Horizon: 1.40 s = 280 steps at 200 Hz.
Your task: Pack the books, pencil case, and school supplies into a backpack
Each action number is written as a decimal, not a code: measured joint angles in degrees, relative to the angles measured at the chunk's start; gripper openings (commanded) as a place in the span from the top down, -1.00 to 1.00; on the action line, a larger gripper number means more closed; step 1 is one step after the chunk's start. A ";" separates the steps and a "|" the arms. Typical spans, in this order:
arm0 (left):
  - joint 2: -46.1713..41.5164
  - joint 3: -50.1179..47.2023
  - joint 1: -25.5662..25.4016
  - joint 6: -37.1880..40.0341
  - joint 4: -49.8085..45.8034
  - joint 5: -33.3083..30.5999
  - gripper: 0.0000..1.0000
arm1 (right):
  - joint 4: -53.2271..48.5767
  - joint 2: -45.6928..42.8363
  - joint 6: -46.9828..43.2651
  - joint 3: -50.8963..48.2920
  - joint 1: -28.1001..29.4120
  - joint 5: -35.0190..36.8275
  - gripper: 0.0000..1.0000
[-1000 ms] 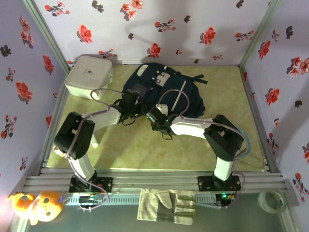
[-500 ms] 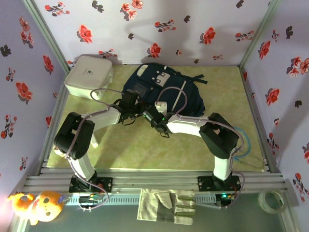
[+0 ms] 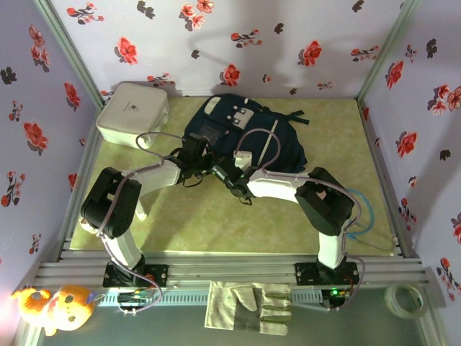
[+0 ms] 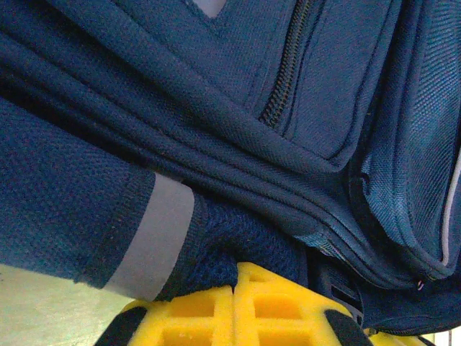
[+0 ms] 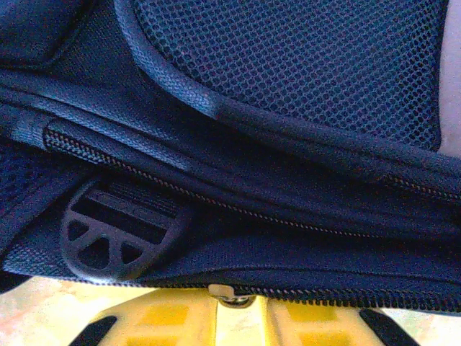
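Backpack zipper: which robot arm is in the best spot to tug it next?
Probably the right. The metal zipper pull sits between the yellow tips of the right gripper, at the edge of the backpack. The left gripper is pinched shut on a fold of its fabric, likely steadying it.

Backpack (image 3: 248, 130) lies flat at the far centre of the table (image 3: 216, 223), dark straps trailing to its right. White square box (image 3: 132, 112) sits in the far left corner, just beside the backpack but apart from it. Both arms reach in from the near edge. Left gripper (image 3: 196, 153) meets the backpack's near left edge. Right gripper (image 3: 220, 166) is just to its right, at the same edge. On the near ledge: stuffed toy (image 3: 50, 306) left, work glove (image 3: 248, 306) centre, tape roll (image 3: 403, 299) right.
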 measured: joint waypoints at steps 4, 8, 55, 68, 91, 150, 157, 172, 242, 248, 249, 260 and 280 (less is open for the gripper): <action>0.00 0.00 0.00 0.00 -0.02 0.00 1.00 | -0.07 0.00 0.07 0.00 0.00 0.00 0.64; 0.00 0.00 0.00 0.00 -0.02 0.00 1.00 | -0.11 0.00 0.28 0.00 0.00 0.02 0.66; 0.00 0.00 0.07 0.28 -0.24 -0.04 1.00 | 0.39 -1.33 0.90 -1.90 0.00 0.04 0.72; 0.00 0.00 0.17 0.50 -0.37 -0.04 1.00 | 0.81 -2.99 1.14 -4.09 -0.07 0.04 0.72; 0.00 0.00 0.35 0.92 -0.44 0.07 1.00 | 1.46 -6.71 2.25 -8.61 -0.57 0.22 0.72; 0.00 0.02 0.70 1.38 -1.20 0.15 1.00 | 1.05 -12.87 1.95 -15.82 -2.64 0.57 0.54; 0.00 0.04 0.74 1.38 -1.33 0.15 1.00 | 1.01 -12.87 1.18 -15.74 -2.64 0.59 0.51; 0.00 0.35 0.87 1.42 -1.75 0.15 1.00 | 0.72 -12.87 -0.44 -15.39 -2.64 0.63 0.45; 0.00 0.66 0.87 1.55 -2.25 0.17 1.00 | 0.79 -12.24 -7.52 -13.68 -2.62 0.92 0.49; 0.00 0.66 0.87 1.55 -2.29 0.17 1.00 | 0.79 -12.11 -8.00 -13.62 -2.64 0.81 0.51; 0.00 0.68 0.87 1.55 -2.32 0.17 1.00 | 0.81 -12.09 -7.98 -13.60 -2.64 0.81 0.51; 0.00 0.76 0.87 1.55 -2.40 0.17 1.00 | 0.81 -11.69 -8.46 -13.33 -2.62 0.79 0.55; 0.00 0.98 0.87 1.57 -2.58 0.17 1.00 | 0.79 -11.10 -8.83 -12.98 -2.62 0.83 0.65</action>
